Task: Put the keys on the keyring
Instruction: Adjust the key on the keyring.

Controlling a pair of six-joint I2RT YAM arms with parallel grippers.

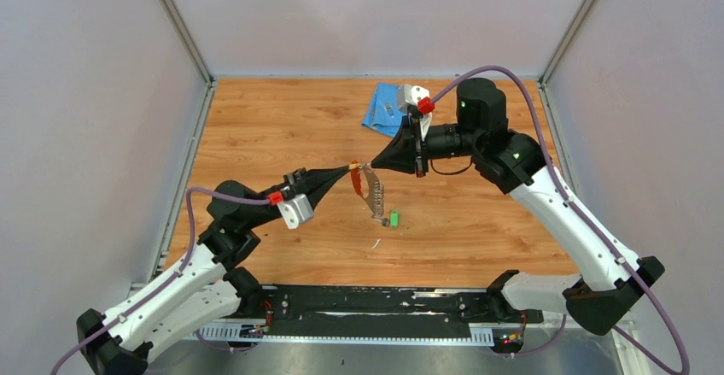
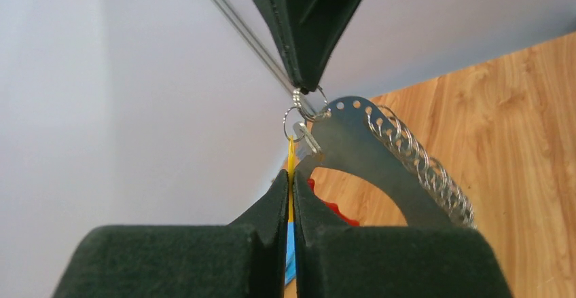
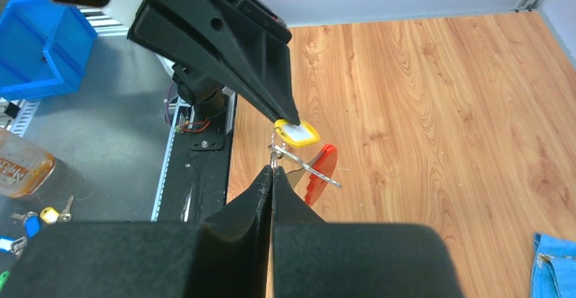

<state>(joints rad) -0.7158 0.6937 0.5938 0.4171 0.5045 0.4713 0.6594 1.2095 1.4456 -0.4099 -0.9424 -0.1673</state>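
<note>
- The wooden table (image 1: pixel 478 247) lay beneath everything. A folded blue cloth (image 1: pixel 382 110) sat near its far edge, well apart from the work.
- The right gripper (image 3: pixel 272 174) was clenched, its tips pinching a small wire loop at the top of the keyring (image 2: pixel 356 145). The keyring hung in the air over the middle of the table, between the two arms.
- The left gripper (image 2: pixel 291 184) was clenched too, grasping the yellow key (image 3: pixel 299 134) by its plastic tag, just beside that loop. Whether the key's own ring was already linked to it could not be told.
- The keyring looked like a thin, stiff metal plate with a red strip (image 3: pixel 319 165) along one edge and a row of wire rings (image 2: pixel 421 165) along another. Hung from a single loop, it would probably swing and twist freely, so a hold near the top seemed soundest.
- The green key (image 1: pixel 394 218) lay on the table near the keyring's lower end, not yet threaded.
- Both keys were probably very light, and their bare metal slippery. The plastic tag offered the broader, surer place to take hold and left the key's ring free.
</note>
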